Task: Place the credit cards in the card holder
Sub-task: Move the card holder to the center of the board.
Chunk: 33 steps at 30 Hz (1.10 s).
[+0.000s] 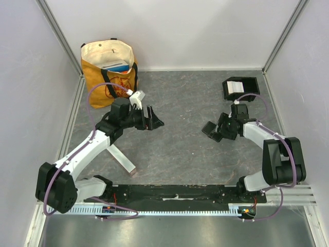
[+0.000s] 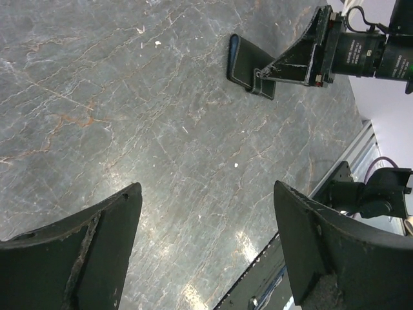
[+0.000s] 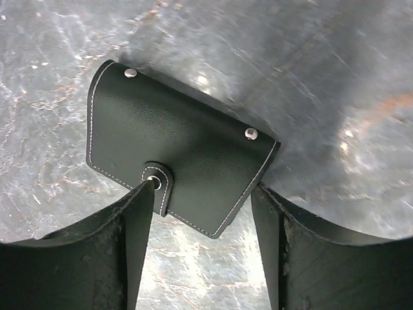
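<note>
A small black tray stands at the far right. A pale flat rectangle lies in it; I cannot tell whether it is one of the credit cards, and no other card shows. The card holder, a flat black wallet (image 3: 174, 142) with white stitching and metal snaps, lies right of centre (image 1: 209, 128). My right gripper (image 3: 205, 187) has its jaws on the wallet's near corner: one fingertip is at the snap tab, the other at the right edge. My left gripper (image 2: 206, 194) hangs open over bare tabletop left of centre (image 1: 154, 122), holding nothing.
An orange and cream tote bag (image 1: 109, 69) stands at the far left corner with something blue and white in its mouth. A pale flat strip (image 1: 122, 158) lies on the table beside the left arm. White walls close in three sides.
</note>
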Motion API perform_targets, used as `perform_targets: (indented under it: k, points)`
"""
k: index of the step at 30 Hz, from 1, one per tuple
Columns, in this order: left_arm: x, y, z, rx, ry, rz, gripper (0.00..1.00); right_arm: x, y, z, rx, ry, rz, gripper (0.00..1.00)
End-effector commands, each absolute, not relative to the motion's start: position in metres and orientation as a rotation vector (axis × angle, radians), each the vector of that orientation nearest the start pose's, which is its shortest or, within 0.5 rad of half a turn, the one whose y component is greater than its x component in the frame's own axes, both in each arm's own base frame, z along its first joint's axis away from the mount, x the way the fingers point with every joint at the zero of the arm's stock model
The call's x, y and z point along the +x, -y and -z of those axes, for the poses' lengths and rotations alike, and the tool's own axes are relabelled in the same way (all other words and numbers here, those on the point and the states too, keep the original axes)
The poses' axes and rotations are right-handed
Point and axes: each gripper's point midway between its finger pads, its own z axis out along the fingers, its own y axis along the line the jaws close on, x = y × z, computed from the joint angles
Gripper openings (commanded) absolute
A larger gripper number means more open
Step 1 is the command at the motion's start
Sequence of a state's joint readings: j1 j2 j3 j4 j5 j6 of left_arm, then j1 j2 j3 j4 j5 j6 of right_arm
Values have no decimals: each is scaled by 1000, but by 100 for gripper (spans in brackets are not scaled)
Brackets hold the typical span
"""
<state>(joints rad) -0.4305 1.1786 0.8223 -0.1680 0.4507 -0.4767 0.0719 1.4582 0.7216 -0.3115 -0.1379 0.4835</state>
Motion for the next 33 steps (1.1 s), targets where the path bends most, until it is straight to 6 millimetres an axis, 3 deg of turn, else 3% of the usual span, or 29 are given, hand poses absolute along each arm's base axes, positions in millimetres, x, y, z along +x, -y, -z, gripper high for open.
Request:
perform_targets:
  k: [1,4,5,9,16,20,26,33]
  points:
    - [290,242,-201,309,-2106,992,88,319,-92,-24,292,-2595,-465,63]
    - [291,241,-197,299,-2115,974,87,321,-113,-15,174,-2614,-487,52]
    - [291,239,-195,289,-2118,965,87,322,-120,-12,140,-2624,-484,44]
    - [291,236,-188,276,-2132,942,87,320,-147,-6,-34,-2636,-497,36]
    - [299,233,-163,253,-2181,894,87,303,-182,-7,-373,-2624,-505,35]
    - [298,243,-144,259,-2230,948,86,291,-200,-13,-561,-2594,-550,35]
    - [302,259,-117,286,-2289,1007,84,280,-230,-21,-692,-2549,-704,37]
    - [293,272,-75,327,-2396,1034,83,271,-251,-26,-857,-2476,-745,41]
